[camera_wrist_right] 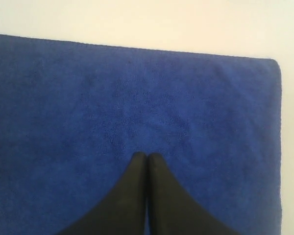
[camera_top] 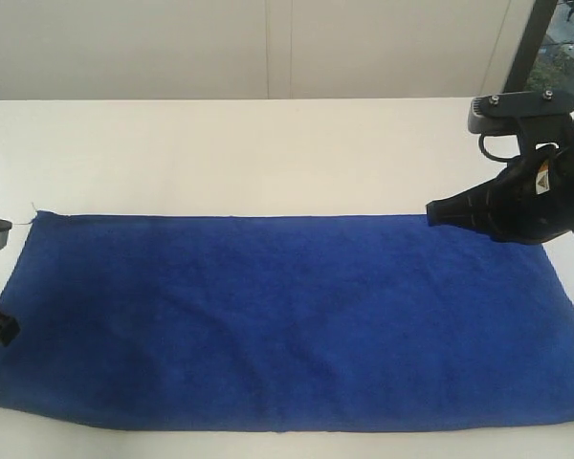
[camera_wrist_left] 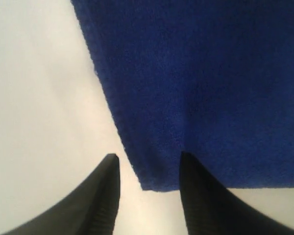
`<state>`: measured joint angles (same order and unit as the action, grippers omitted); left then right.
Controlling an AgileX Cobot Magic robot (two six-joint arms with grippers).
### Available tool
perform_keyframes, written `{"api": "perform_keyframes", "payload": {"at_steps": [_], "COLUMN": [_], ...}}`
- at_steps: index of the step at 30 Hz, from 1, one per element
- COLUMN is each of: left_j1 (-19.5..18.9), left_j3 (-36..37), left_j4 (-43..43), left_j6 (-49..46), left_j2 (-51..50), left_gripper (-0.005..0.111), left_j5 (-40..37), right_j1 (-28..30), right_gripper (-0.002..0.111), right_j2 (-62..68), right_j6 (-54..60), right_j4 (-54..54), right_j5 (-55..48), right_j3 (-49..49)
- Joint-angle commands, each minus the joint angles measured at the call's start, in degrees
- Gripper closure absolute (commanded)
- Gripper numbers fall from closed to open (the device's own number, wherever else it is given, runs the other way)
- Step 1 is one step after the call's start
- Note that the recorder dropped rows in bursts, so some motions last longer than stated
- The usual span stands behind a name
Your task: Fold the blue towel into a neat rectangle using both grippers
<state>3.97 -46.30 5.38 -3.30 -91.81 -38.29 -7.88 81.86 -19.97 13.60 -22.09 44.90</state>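
The blue towel lies flat on the white table as a long, smooth rectangle, deep royal blue and softly napped. The left gripper has its jaws apart at one towel corner. The right gripper has its jaws pressed together over the towel's far right edge.

Glossy black right arm, tapered black right gripper, grey bracket with two screws on top, looped black cable, small yellow-white sticker, ribbed black left gripper

left gripper spread, right gripper closed
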Motion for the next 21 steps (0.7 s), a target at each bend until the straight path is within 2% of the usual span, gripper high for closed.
{"api": "perform_keyframes", "payload": {"at_steps": [1,9,21], "left_j1": [0.2,0.2,0.2], "left_j3": [0.6,0.6,-1.2], "left_j4": [0.2,0.2,0.0], "left_j6": [0.7,1.7,2.0], "left_j2": [0.4,-0.7,-3.5], "left_gripper": [0.061,0.061,0.076], "left_j5": [-0.3,-0.1,-3.5], "right_j1": [0.3,0.3,0.3], "right_gripper": [0.108,0.108,0.108], "right_j2": [0.0,0.0,0.0], "right_j6": [0.8,1.0,1.9], "right_j4": [-0.1,-0.1,-0.1], "right_j5": [0.7,0.7,1.0], "right_j3": [-0.2,-0.2,-0.2]}}
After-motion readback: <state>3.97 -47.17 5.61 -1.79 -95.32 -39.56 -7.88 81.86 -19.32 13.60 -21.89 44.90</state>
